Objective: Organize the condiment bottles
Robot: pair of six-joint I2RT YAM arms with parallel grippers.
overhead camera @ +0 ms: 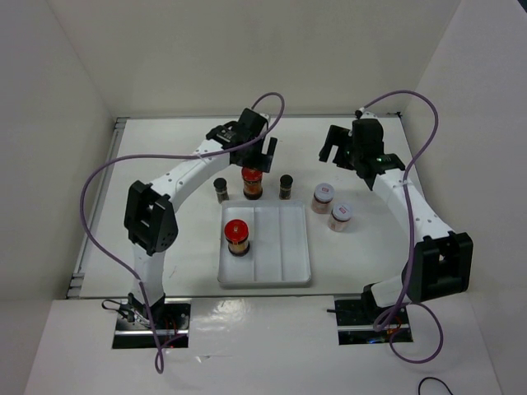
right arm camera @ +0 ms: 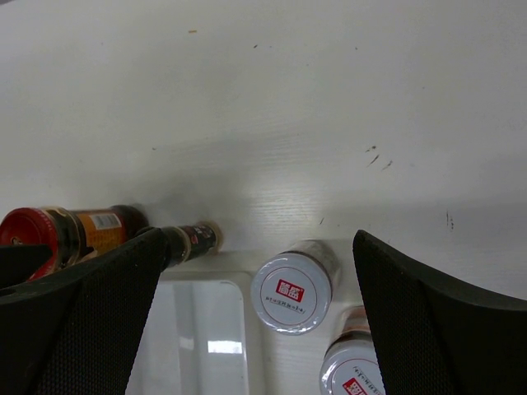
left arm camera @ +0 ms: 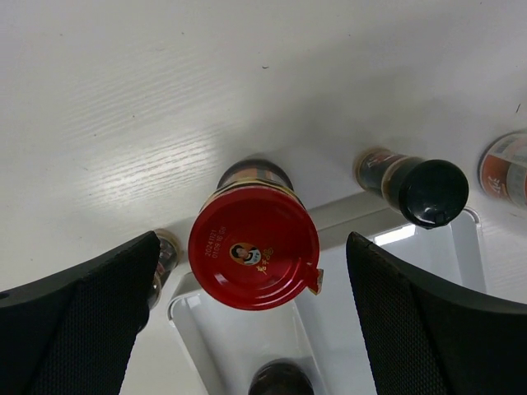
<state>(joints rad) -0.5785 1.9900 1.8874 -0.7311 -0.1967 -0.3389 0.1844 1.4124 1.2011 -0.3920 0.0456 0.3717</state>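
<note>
Jaws on both arms gape wide, gripping nothing.

Top view: left gripper point(overhead camera: 258, 155) hangs over a red-capped jar point(overhead camera: 252, 184) just beyond the tray point(overhead camera: 284, 271), btwn a dark jar point(overhead camera: 221, 190) and another dark jar point(overhead camera: 286, 186). A second red-capped jar point(overhead camera: 237, 237) stands in the tray's left section. Right gripper point(overhead camera: 342, 151) is apart from a pinkish jar point(overhead camera: 324, 195) and a second pinkish jar point(overhead camera: 341, 216), both right of the tray.

L wrist: fingers point(left arm camera: 90, 313) flank the red cap w/o touching.

R wrist: fingers point(right arm camera: 82, 317) spread wide, pale lids between them lower down.
</note>
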